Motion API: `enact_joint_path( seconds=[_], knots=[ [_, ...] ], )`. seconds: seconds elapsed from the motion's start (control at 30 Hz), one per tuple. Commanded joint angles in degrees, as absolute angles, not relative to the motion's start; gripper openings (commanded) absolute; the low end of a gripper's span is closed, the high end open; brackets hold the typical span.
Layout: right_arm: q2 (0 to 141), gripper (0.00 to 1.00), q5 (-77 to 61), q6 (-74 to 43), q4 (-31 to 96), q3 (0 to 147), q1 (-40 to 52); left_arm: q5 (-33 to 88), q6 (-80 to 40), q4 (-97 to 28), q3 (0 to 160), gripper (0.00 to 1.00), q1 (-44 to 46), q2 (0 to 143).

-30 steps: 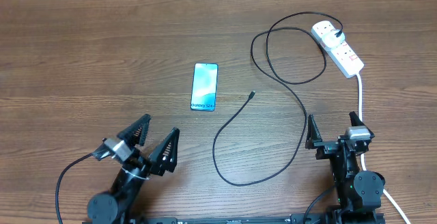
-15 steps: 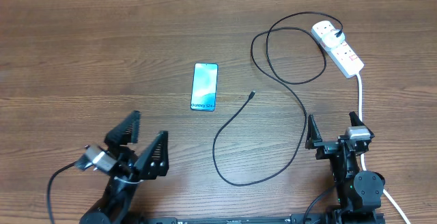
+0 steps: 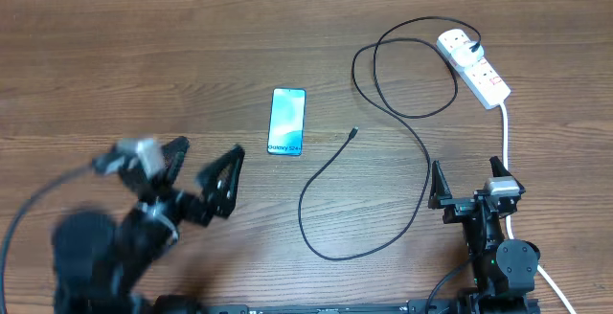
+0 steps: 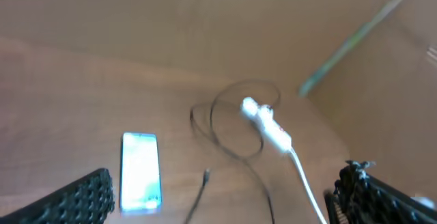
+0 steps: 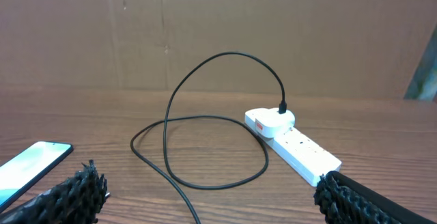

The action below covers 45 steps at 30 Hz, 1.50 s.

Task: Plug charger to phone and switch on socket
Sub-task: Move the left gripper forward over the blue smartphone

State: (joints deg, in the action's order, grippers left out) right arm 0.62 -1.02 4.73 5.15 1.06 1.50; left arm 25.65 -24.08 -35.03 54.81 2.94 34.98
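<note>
Left gripper, blurred, jaws spread wide and empty, above the wooden table. The phone lies screen-up just ahead to its right. The charger tip rests between phone and right gripper, likewise spread and empty. The socket, holding the charger's plug head, lies ahead of it

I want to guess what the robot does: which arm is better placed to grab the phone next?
Left. The left claw, open, sits nearest the phone. The right claw is farther off, over by the socket.
</note>
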Motion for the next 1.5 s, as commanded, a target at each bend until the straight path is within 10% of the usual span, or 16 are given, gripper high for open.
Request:
enact_joint_path(
  seconds=[0.0,0.27,0.67,1.47],
  knots=[
    [0.2,1.00,-0.3,5.0,4.9,0.5,1.2,35.3,-16.1,-42.4,66.0,1.00,2.6,46.5],
    [0.2,1.00,-0.3,5.0,4.9,0.5,1.2,39.9,-15.5,-48.9,74.7,1.00,4.2,61.1],
    [0.2,1.00,-0.3,5.0,4.8,0.5,1.2,-1.5,-23.4,-75.2,99.2,1.00,22.7,85.1],
    [0.2,1.00,-0.3,5.0,4.8,0.5,1.2,5.9,-23.1,-81.1,105.4,1.00,23.3,104.2]
  ],
)
